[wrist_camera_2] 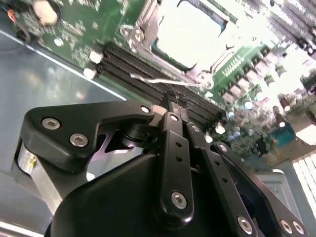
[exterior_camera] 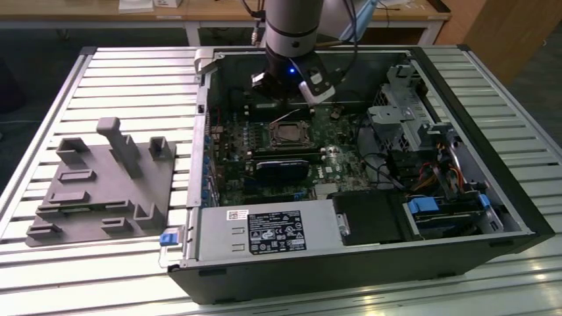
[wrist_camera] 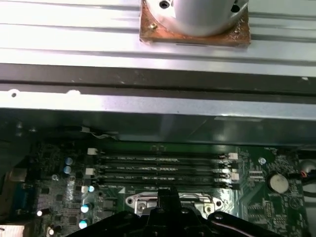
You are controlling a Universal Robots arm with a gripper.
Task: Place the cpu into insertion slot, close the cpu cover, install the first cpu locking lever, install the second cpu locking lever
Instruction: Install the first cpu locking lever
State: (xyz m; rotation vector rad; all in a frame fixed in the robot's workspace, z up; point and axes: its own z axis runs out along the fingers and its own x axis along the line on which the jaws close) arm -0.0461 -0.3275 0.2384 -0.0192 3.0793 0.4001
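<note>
Arm: the grey-and-black robot arm point(exterior_camera: 290, 33) reaches down into the open black computer case point(exterior_camera: 491, 178), which lies on the slatted metal worktop point(exterior_camera: 131, 79).
Fingers: in the second wrist view the black gripper point(wrist_camera_2: 173, 104) has its fingers drawn together into one narrow tip, with nothing visible between them.
Cpu: the cpu point(wrist_camera_2: 190, 32), a small flat square chip with a silvery metal top, shows as a glaring bright square seated in the insertion slot point(exterior_camera: 285, 135). That slot is the small black-rimmed square socket on the green circuit board point(exterior_camera: 347, 164).
Cover: the cpu cover point(wrist_camera_2: 144, 24), a thin grey metal frame, appears to lie down around the chip. Glare hides whether it sits fully flat.
Lever: a thin bright wire locking lever point(wrist_camera_2: 163, 80) stands raised at an angle from the socket's corner, its free end out over the row of long black memory slots point(wrist_camera: 158, 165). It is just beyond the gripper's tip, and I cannot tell whether the two touch.
Step in hand: probably the first locking lever, since the chip looks seated and the cover looks lowered.
Doing it well: meet the wire with the closed tip near its free end and push steadily, so the wire bends little. Keep the tip on the wire's line so it does not slip off sideways.
Risk: a slip could land the tip on the memory slots or on the small parts of the circuit board. If the cover is not quite flat, the lever would bind.
</note>
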